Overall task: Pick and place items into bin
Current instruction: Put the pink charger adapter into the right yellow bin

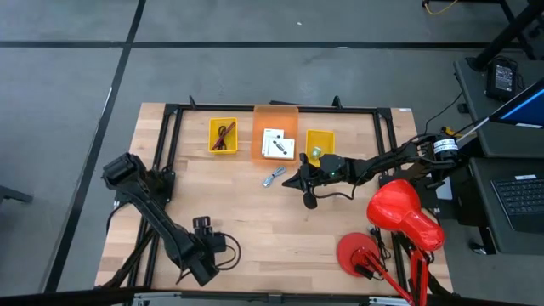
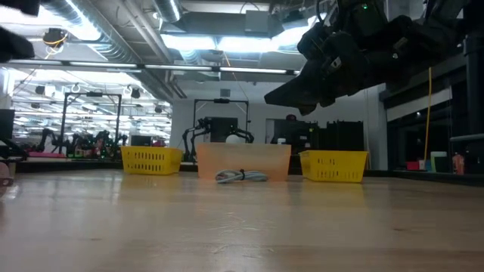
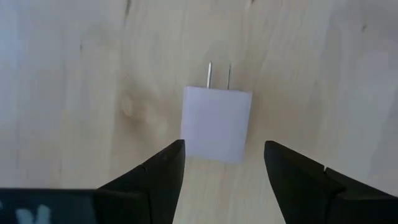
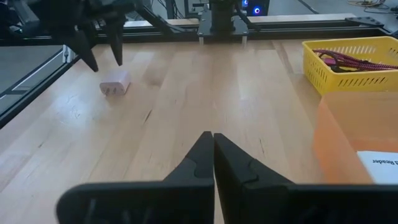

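While it lies flat | white plug adapter (image 3: 216, 124) | two prongs | beneath left gripper (image 3: 224, 163)

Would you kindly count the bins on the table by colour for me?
Yellow bins: 2
Orange bin: 1
Total: 3

The white card (image 4: 379, 159) in the orange bin reads "Reader".

Even, bright overhead lighting; ceiling strip lights (image 2: 204, 41) glare, silhouetting the dark arm; bench (image 2: 242, 227) foreground soft.
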